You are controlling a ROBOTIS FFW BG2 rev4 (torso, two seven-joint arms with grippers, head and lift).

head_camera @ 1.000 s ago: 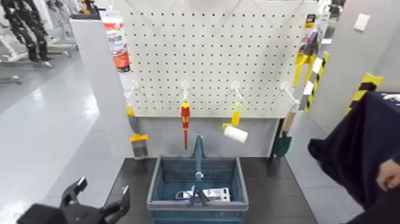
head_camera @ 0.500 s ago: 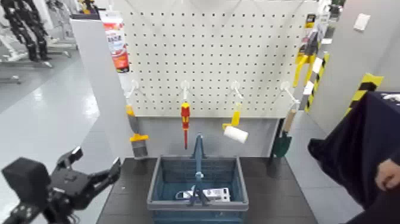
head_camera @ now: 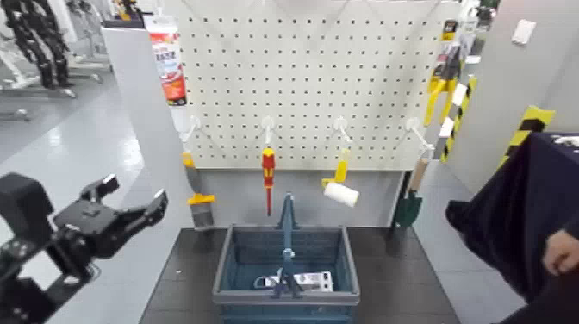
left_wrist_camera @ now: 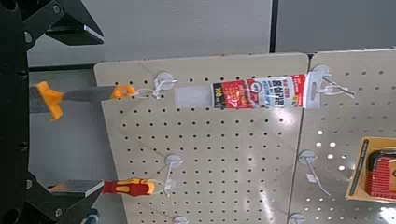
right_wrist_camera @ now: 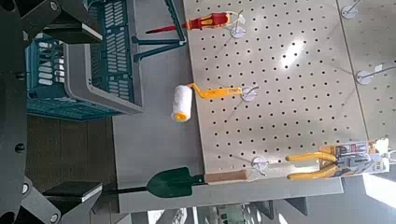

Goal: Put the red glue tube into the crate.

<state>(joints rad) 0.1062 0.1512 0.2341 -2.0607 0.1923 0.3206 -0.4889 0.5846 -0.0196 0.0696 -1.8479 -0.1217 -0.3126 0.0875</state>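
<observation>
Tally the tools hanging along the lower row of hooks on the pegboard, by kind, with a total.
Scraper: 1
Screwdriver: 1
Paint roller: 1
Trowel: 1
Total: 4

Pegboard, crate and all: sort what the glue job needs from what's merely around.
Job:
- red glue tube, hanging
- crate
- left hand

Just around:
- screwdriver
- paint roller
- trowel
- scraper
- yellow-handled tool
</observation>
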